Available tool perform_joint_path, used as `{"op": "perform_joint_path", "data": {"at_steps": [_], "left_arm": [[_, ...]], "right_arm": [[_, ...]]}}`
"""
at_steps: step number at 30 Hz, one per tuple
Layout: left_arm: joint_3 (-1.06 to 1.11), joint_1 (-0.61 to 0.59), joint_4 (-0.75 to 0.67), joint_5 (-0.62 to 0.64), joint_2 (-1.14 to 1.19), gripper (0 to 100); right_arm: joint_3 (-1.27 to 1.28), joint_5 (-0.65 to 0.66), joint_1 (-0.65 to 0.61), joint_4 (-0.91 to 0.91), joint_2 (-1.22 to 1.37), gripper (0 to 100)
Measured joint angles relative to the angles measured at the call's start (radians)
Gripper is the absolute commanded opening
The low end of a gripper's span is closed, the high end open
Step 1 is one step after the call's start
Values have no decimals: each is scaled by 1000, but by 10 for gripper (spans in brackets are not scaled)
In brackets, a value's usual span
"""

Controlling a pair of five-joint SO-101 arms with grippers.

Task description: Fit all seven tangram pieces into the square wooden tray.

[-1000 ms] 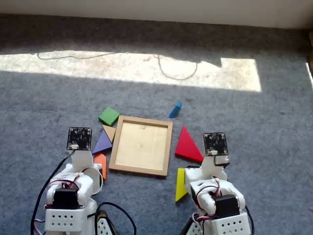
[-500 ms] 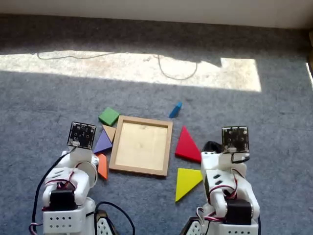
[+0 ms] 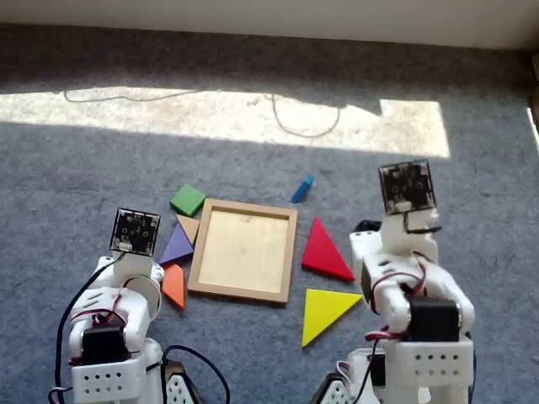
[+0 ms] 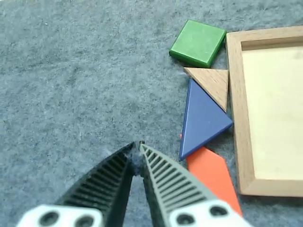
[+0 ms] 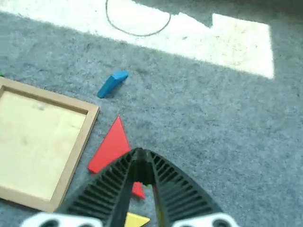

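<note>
White left arm (image 3: 114, 307) and right arm (image 3: 413, 290), black servo blocks (image 3: 103, 343), square black wrist boards (image 3: 136, 231), ribbed black fingers (image 4: 165, 172), black cable (image 3: 62, 345) at seven o'clock.

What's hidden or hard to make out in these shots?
Right wrist view: right gripper covers part of the red triangle; yellow triangle mostly cut off by the edge.
Left wrist view: orange piece's near end hidden behind the left gripper; tray cut off.
High view: blue piece too small to tell its shape.
</note>
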Motion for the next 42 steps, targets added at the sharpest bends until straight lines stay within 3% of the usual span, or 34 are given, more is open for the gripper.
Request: {"op": "perform_joint_path", "data": {"at_steps": [5, 14, 28, 42], "left_arm": [[0, 0, 17, 0, 0, 134], [0, -60, 55, -6, 0, 137], [0, -74, 55, -6, 0, 137], [0, -74, 55, -6, 0, 137]], "right_arm": [[-97, 0, -118, 26, 216, 37], [-109, 0, -193, 26, 594, 341], [-110, 0, -316, -166, 893, 350], [-110, 0, -319, -259, 1054, 350]]}}
